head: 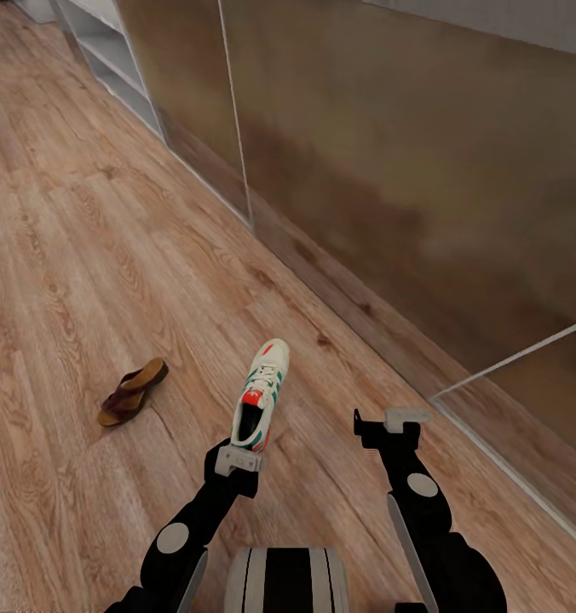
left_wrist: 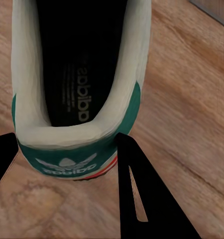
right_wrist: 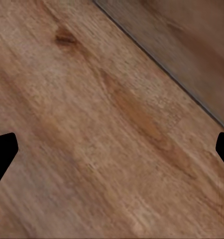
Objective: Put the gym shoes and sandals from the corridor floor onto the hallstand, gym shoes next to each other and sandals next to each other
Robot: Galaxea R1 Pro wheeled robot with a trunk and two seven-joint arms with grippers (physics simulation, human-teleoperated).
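- The left gripper point(left_wrist: 67, 149) has its fingers on both sides of the gym shoe point(head: 261, 393) heel, holding it off the corridor floor point(head: 83, 255).
- The right gripper point(right_wrist: 112, 149) is spread wide over bare planks.
- One sandal point(head: 133, 392) lies apart, further left.

Gym shoe point(head: 261, 400) cream-white, green stripes, green heel patch; sandal point(head: 133, 392) dark brown, tan footbed; floor point(head: 83, 255) light brown wood-grain.

One gym shoe point(head: 262, 393), one sandal point(head: 135, 391) and two end effectors are visible.
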